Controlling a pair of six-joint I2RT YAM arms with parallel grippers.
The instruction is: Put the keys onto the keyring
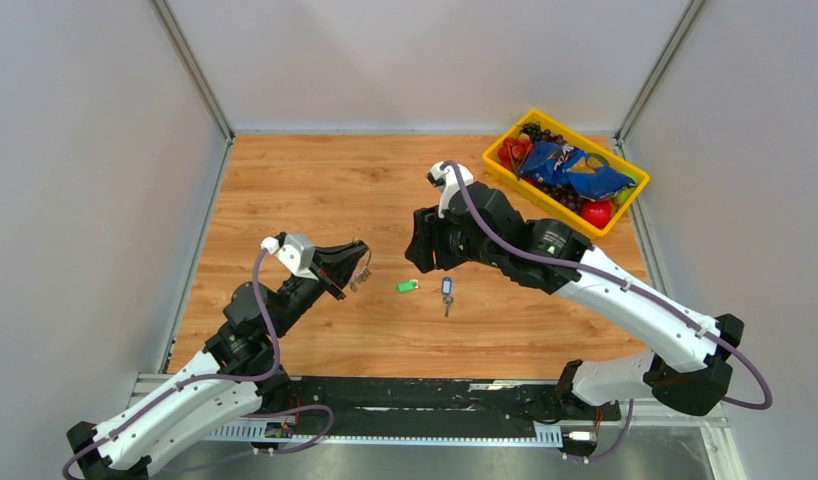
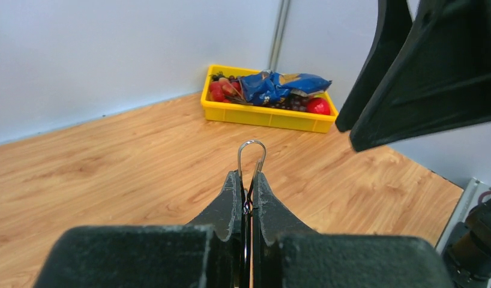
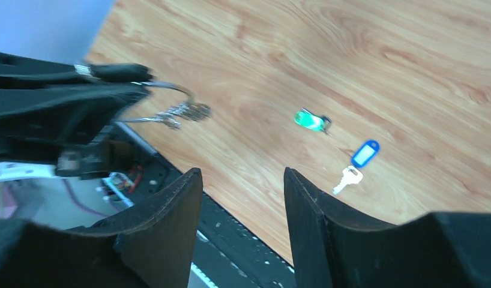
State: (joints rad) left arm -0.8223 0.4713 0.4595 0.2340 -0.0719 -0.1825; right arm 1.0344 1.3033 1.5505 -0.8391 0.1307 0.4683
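Observation:
My left gripper (image 2: 247, 175) is shut on the thin wire keyring (image 2: 251, 153), whose loop sticks out past the fingertips. In the right wrist view a cluster of small metal pieces (image 3: 186, 111) hangs from the keyring (image 3: 171, 89) held above the table. The green-tagged key (image 1: 407, 286) and the blue-tagged key (image 1: 446, 289) lie side by side on the wood between the arms. My right gripper (image 3: 242, 174) hovers open above them with nothing between its fingers, a short way right of the left gripper (image 1: 351, 264).
A yellow tray (image 1: 538, 199) holding fruit and a blue bag stands at the back right corner. Grey walls enclose the wooden table on three sides. A black rail (image 1: 415, 395) runs along the near edge by the arm bases.

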